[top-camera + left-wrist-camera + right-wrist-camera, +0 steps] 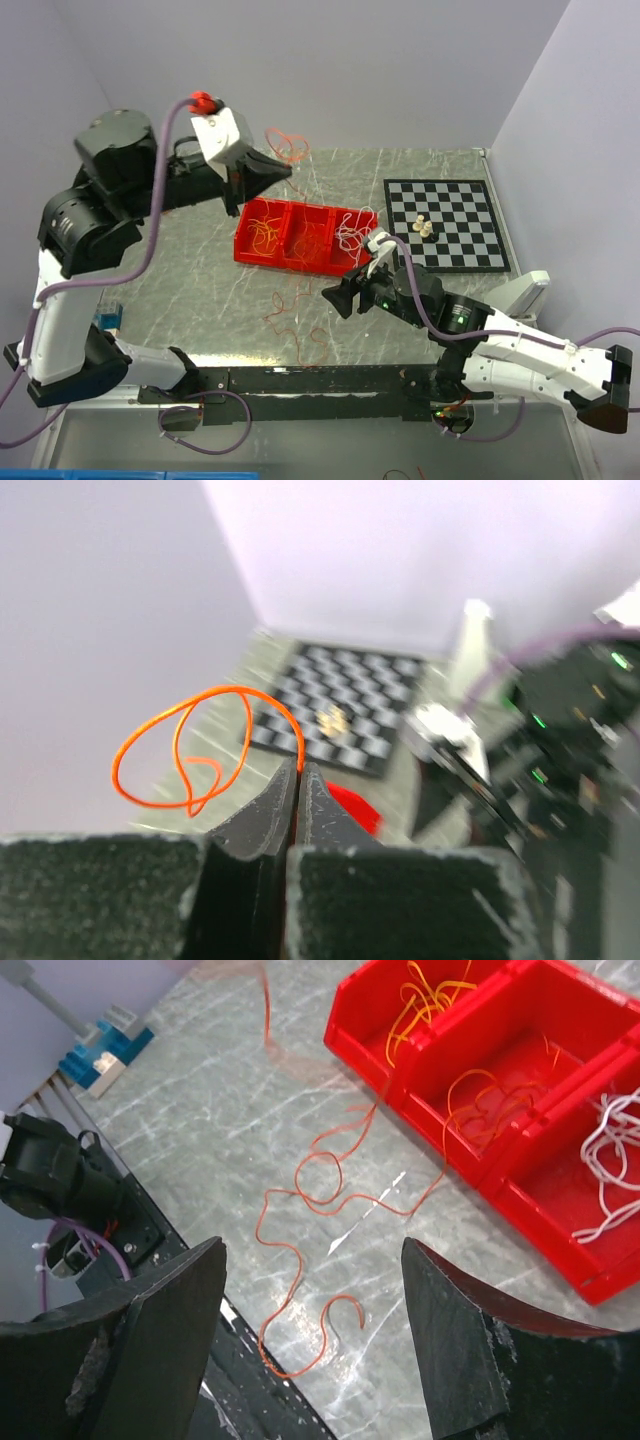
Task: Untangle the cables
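Note:
My left gripper (285, 172) is raised above the back of the red tray (243, 250) and is shut on an orange cable (190, 750), which loops out past the fingertips (297, 770); the same loop shows in the top view (288, 145). My right gripper (335, 298) is open and empty, hovering in front of the tray. Below it another orange cable (300, 1260) lies snaked on the table (200, 300), also in the top view (290, 315). The tray (500, 1200) holds yellow cables (425, 1005), orange cables (490, 1105) and white cables (615, 1150) in separate compartments.
A chessboard (447, 222) with two pale pieces (424, 229) lies at the right back. A small blue object (108, 318) sits at the table's left front edge. A black rail (320, 380) runs along the near edge.

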You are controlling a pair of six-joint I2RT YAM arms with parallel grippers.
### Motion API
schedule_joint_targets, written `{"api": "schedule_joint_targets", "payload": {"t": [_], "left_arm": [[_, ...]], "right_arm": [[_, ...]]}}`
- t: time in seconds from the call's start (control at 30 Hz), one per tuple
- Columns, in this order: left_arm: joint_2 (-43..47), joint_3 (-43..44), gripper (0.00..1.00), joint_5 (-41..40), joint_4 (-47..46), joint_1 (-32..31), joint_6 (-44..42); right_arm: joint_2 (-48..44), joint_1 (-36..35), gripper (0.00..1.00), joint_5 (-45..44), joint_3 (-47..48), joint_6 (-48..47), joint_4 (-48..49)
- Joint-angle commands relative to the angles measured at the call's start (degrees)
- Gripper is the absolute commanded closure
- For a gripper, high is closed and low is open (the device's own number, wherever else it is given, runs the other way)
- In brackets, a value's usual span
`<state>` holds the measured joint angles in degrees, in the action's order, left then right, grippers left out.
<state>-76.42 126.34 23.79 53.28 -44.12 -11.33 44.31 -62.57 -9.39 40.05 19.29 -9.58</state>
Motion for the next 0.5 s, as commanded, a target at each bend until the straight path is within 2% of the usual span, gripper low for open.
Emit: {"api": "schedule_joint_targets", "payload": {"t": [0.0,0.1,0.33,0.47], "left_arm": [[3.12,1.8,0.99,-10.16,-10.54,-0.18,1.4],[5.05,-1.35,0.99,-12.62,-17.57,-0.18,0.79],[6.64,-19.52,0.99,-15.0,-23.91,-0.18,-4.66],[5.85,-26.05,0.99,-15.88,-27.95,-0.18,-5.37]], "right_arm": [[-1.07,0.16,0.22,-1.5,-1.11,1.72,1.41],[-1.6,0.25,0.22,-3.35,-1.82,2.24,1.76],[-6.25,0.25,0.24,-7.39,-4.54,4.17,2.47],[-10.73,0.16,0.25,-9.15,-6.12,5.06,1.5]]}}
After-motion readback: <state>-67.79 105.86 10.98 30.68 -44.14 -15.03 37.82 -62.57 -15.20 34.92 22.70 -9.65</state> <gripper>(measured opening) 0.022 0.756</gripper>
